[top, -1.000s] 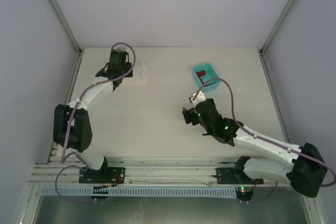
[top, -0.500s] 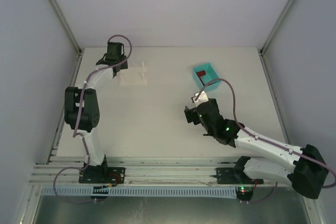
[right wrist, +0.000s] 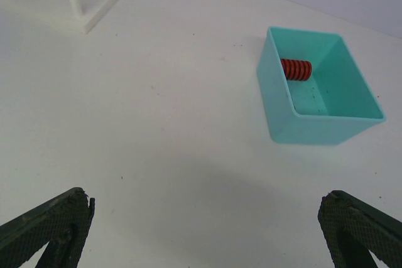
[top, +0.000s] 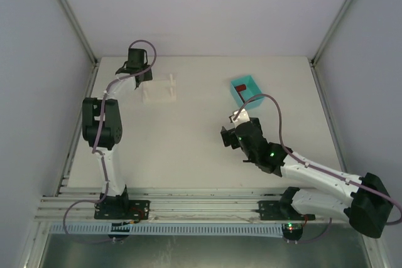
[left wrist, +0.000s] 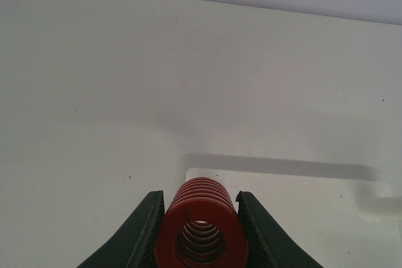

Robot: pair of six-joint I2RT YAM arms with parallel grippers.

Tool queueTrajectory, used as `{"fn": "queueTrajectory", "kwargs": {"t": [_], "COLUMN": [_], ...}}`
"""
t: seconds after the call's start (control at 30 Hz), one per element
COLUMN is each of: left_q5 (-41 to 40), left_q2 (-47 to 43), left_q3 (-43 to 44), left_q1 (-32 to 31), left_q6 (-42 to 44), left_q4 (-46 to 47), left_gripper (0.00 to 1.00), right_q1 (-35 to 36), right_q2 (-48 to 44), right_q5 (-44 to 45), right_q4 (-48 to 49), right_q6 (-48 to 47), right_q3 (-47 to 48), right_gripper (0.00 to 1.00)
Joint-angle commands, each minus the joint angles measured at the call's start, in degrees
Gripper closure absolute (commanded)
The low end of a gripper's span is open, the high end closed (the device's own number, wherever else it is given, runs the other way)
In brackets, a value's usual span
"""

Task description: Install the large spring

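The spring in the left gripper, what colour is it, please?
Red; the spring shows best in the left wrist view.

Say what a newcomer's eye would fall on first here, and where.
The red coil spring clamped in the left gripper fills the bottom of the left wrist view. Next, the teal bin at the table's far right, another red spring lying inside. The white peg stand sits at the far left.

The right gripper (right wrist: 204, 204) is hovering over the white table (right wrist: 151, 123) with its dark fingers (right wrist: 44, 224) spreading wide at 7 and 5 o'clock. A teal bin (right wrist: 314, 131) is sitting at 2 o'clock, holding a short red spring (right wrist: 296, 69), and a white peg stand (right wrist: 53, 7) is standing at 11 o'clock
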Motion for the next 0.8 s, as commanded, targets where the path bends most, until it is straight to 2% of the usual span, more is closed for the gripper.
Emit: {"fn": "queueTrajectory", "kwargs": {"t": [0.0,0.47,0.6,0.7,0.77], "left_q5": [1.4,2.9,3.4,3.8,4.1], "left_q2": [1.5,5.1,6.4,7.6,8.2], "left_q3": [4.5,6.8,7.5,8.2,8.8], "left_q1": [0.5,1.1,1.1,1.2,1.3], "left_q6": [0.8,1.0,1.0,0.8,0.7], "left_q4": [-0.3,-1.0,-1.5,-2.1,-2.6], "left_gripper": [1.0,1.0,0.95,0.85,0.81], "right_q1": [-0.1,-0.2,-0.2,-0.2,-0.2], "right_q2": [0.4,1.7,2.0,2.3,2.4], "right_q5": [1.5,1.9,1.8,1.8,1.9], "right_q4": [1.6,1.8,1.8,1.8,1.8], "right_q6": [0.1,-0.2,-0.3,-0.3,-0.3], "right_q3": [-0.7,-0.4,-0.3,-0.3,-0.2], "right_gripper": [0.01,0.01,0.01,0.01,0.01]}}
